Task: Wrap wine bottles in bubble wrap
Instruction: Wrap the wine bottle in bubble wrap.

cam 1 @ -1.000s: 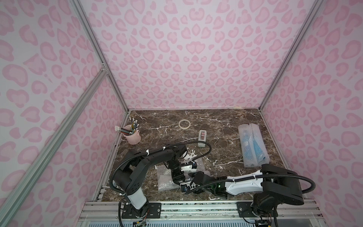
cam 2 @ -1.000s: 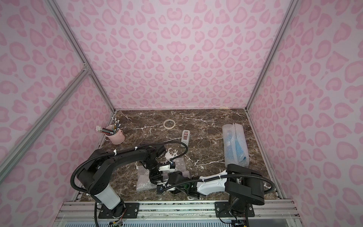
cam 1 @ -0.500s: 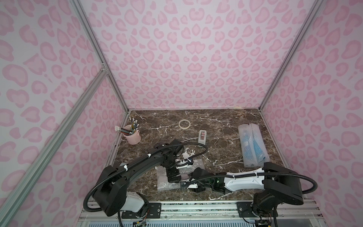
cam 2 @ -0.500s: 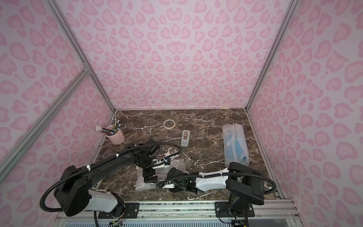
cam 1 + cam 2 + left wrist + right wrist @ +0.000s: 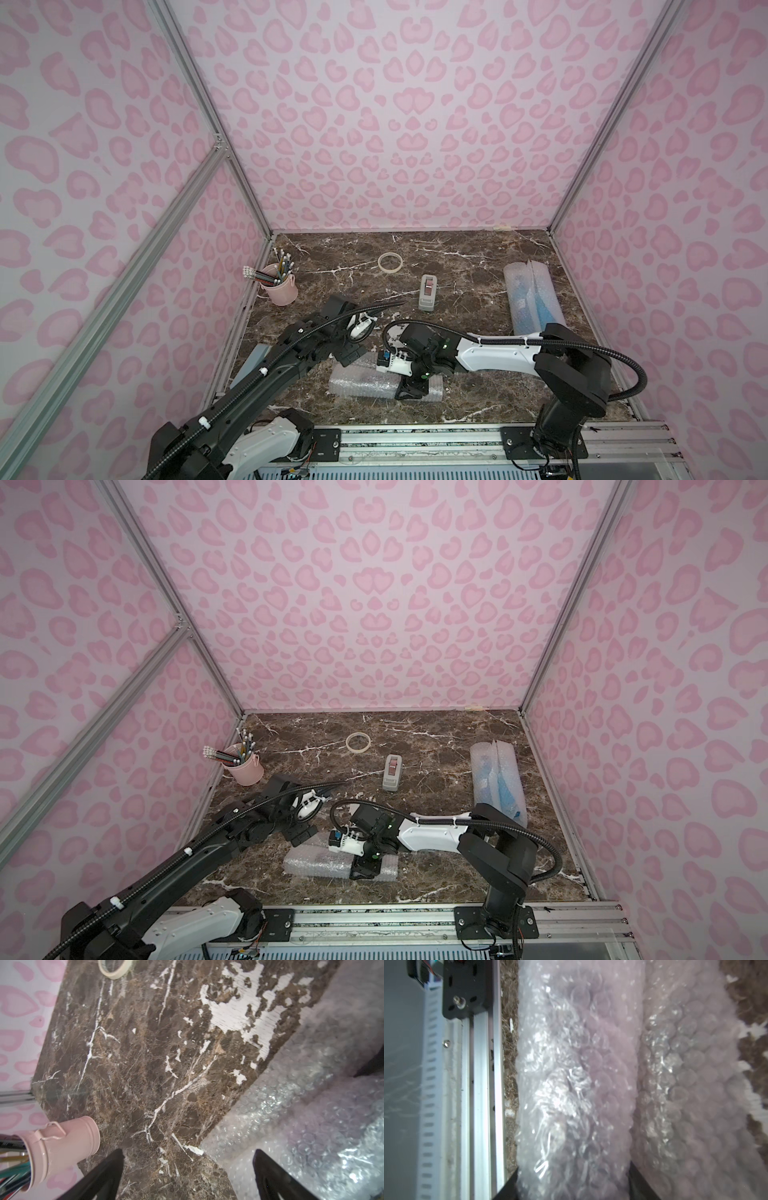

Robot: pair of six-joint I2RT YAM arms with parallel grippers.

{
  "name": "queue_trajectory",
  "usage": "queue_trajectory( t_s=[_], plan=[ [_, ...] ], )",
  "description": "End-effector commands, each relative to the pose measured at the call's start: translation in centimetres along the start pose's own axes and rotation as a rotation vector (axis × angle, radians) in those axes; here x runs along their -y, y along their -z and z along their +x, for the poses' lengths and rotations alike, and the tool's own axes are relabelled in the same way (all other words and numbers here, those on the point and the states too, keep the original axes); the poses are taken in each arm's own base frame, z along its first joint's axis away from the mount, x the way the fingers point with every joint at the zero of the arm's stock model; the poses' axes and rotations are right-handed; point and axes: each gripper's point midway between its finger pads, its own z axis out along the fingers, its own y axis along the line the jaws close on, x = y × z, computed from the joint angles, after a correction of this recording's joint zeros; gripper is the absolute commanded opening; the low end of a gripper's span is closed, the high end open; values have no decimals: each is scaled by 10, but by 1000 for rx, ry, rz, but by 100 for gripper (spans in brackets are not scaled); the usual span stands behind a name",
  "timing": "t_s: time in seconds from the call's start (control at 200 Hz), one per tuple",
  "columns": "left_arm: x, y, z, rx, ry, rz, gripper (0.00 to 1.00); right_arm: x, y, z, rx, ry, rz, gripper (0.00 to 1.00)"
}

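**Right gripper clamps wrapped roll; left gripper open beside it**

- A roll (image 5: 361,380) (image 5: 316,860) of bubble wrap lies flat on the table (image 5: 457,266), near edge, centre, long axis running left to right. What it holds can't be made out through the plastic.
- Right gripper (image 5: 411,388) (image 5: 365,868) sits over the roll's right end. In the right wrist view the gripper (image 5: 573,1185) has one finger (image 5: 508,1187) against each flank of the roll (image 5: 571,1064), about half closed (a firm grip on the wrap).
- Left gripper (image 5: 351,357) (image 5: 301,833) hovers at the far left corner of the roll. In the left wrist view its gripper (image 5: 187,1178) is spread wide, with bare marble between the tips and nothing held; the wrap's edge (image 5: 311,1126) runs just beside one finger (image 5: 270,1172).
- Far right: a bundle (image 5: 511,282) (image 5: 482,758) of two wrapped tubes lying side by side, blue bottles (image 5: 536,307) showing through, well apart from both grippers.
- Far centre: tape ring (image 5: 390,262), with a dispenser (image 5: 428,293) nearer. Far left: pink cup (image 5: 280,286) of pencils.
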Motion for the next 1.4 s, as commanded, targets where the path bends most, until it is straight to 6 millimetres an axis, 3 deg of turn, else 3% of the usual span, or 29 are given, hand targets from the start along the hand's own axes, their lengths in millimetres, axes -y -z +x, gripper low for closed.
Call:
queue_trajectory(
  t_s=[0.0, 0.145, 0.215, 0.465, 0.62, 0.865, 1.085, 1.265, 1.395],
  plan=[
    [-7, 4, -12, 93, 54, -19, 98, -18, 2, -5, -1, -222, -207, 49],
    [8, 3, -6, 85, 23, 53, 98, 10, -1, -24, 43, -312, -223, 52],
    [25, 4, -4, 96, -14, 136, 98, 20, -2, -31, 51, -357, -253, 54],
    [72, 10, 8, 114, -148, 373, 98, 45, -17, -27, 34, -367, -233, 65],
    [81, -7, 11, 78, -161, 409, 99, 58, -8, -32, 71, -350, -170, 79],
    [72, -26, 7, -19, -180, 374, 97, 72, 6, -34, 105, -353, -85, 84],
    [49, -14, -17, 45, -102, 287, 99, 68, 35, -54, 213, -331, -102, 84],
    [10, -2, -34, 52, 76, 151, 100, 78, 71, -53, 290, -353, -63, 85],
    [-8, 2, -54, 98, 216, 145, 98, 105, 109, -43, 354, -399, 82, 87]
  ],
)
